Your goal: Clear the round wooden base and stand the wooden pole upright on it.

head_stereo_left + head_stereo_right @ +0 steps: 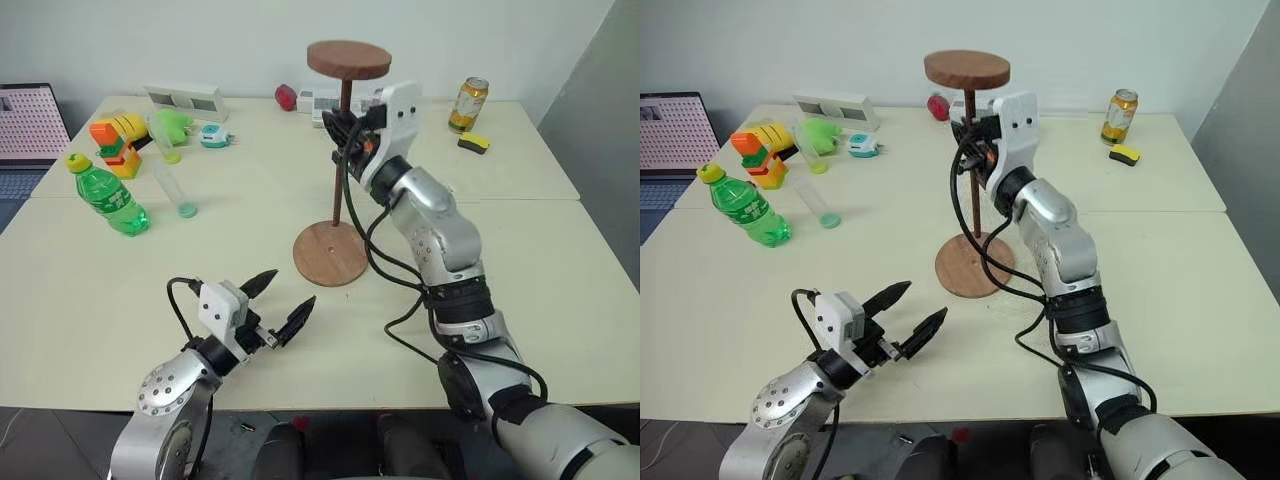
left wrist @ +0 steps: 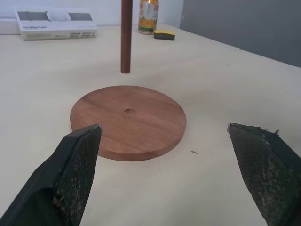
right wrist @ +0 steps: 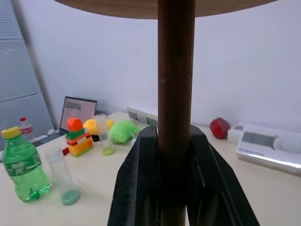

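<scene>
Right pincer [image 1: 975, 140] clamped on wooden pole [image 1: 340, 180], disc end up; left pincer [image 1: 277, 303] wide, empty. Best lowered plumb into hole of round wooden base [image 2: 128, 120], now bare.

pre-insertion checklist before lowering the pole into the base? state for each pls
1. Round wooden base clear of other things: ok, nothing lies on it.
2. Centre hole visible and unblocked: ok.
3. Right end effector shut on the wooden pole: ok, fingers clamp the shaft on both sides.
4. Pole upright, small disc on top: ok.
5. Pole's lower end over the hole: not ok; in the left wrist view it hangs above the table beyond the base's far edge.
6. Left end effector out of the way: ok, open and short of the base, touching nothing.
</scene>
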Controlling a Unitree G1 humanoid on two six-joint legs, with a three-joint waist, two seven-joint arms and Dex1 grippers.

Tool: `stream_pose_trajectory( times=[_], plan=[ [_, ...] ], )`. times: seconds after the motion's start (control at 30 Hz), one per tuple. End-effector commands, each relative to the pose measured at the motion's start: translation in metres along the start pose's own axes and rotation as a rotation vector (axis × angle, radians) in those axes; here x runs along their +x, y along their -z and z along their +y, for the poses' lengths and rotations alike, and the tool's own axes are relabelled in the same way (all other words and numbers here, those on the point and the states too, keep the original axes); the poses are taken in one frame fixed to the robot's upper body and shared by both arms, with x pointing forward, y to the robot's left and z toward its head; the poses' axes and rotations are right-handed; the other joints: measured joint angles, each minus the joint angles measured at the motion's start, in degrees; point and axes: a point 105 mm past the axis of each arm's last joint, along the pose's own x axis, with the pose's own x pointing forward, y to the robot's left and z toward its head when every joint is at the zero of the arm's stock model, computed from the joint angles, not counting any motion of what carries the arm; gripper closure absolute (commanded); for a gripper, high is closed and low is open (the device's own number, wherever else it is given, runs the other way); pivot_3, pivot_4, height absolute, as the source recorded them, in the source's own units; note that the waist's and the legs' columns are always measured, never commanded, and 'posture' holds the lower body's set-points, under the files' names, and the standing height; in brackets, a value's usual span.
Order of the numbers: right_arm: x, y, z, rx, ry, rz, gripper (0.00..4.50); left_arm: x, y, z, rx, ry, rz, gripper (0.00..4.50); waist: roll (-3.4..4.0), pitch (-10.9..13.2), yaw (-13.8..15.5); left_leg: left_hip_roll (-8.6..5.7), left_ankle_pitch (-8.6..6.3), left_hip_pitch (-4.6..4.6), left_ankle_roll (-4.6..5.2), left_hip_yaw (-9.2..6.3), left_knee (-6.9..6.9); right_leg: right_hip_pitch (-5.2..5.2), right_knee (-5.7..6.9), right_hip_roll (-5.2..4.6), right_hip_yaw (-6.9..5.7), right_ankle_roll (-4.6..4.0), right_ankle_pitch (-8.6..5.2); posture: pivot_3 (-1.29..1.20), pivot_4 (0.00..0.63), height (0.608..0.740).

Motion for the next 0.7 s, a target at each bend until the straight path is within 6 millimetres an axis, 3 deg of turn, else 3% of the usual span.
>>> stream_pose_trajectory(
  times=[0.03,0.33,0.7],
  plan=[
    [0.001,-0.012,0.010,0.015,-0.010,-0.065,4.25,0.001,-0.008,-0.003,0.032,0.008,-0.037,0.00,0.01,0.01,-0.10,0.01,0.00,0.00,0.00,0.00,-0.01,0.00,0.00,0.00,0.00,0.00,0.00,0.00,0.150,0.740],
    [0.003,-0.005,0.019,0.122,-0.004,-0.048,4.25,-0.002,-0.008,0.002,0.045,0.015,-0.027,0.00,0.02,0.01,-0.22,0.03,0.00,0.01,0.01,-0.03,-0.02,0.00,0.01,0.06,-0.01,-0.01,0.00,0.00,0.150,0.740],
    [-0.007,0.009,0.017,0.056,-0.020,-0.008,4.25,-0.003,-0.008,0.008,0.061,0.001,-0.018,0.00,0.03,0.01,-0.20,0.02,-0.01,0.02,0.01,-0.02,-0.02,0.01,-0.01,0.05,0.00,-0.01,0.00,0.00,0.150,0.740]
  ],
)
